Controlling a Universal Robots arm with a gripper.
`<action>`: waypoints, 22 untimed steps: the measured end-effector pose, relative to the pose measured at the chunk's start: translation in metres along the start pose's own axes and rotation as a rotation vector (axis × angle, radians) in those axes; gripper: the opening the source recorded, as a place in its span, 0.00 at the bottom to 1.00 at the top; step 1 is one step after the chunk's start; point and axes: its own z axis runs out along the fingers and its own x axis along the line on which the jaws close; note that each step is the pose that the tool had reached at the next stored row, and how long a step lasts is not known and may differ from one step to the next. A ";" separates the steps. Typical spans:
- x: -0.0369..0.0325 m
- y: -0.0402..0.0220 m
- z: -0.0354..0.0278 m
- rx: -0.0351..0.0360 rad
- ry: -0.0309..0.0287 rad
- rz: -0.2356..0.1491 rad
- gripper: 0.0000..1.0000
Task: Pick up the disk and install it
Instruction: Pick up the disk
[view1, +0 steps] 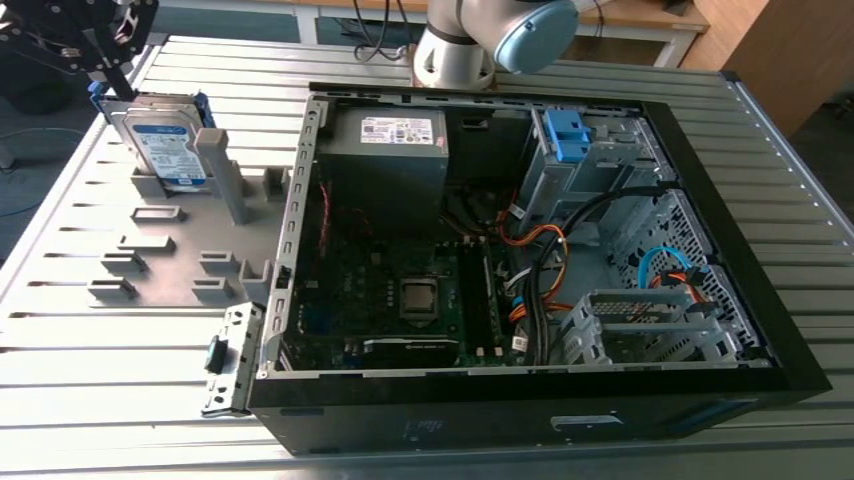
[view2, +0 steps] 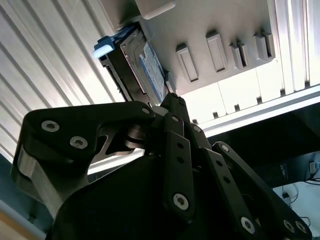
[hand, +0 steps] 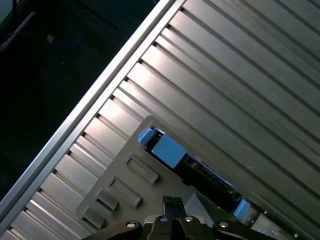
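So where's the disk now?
The disk stands on edge in the grey fixture plate at the exterior view's left, beside the open computer case, under the gripper.

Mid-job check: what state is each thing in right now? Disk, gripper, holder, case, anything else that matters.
disk: standing on edge in the grey holder, not yet in the case
gripper: right at the disk's upper end; closed and empty
grey holder: flat on the table, carrying the disk
computer case: lying on its side, side panel off, interior exposed
blue clip: sitting in the case's drive cage
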 end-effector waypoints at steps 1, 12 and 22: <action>0.0000 0.0000 0.0000 -0.0002 0.0003 -0.007 0.11; 0.0000 0.0000 0.0000 -0.0019 0.0021 -0.070 0.11; 0.0000 0.0000 0.0000 -0.0033 0.0036 -0.121 0.11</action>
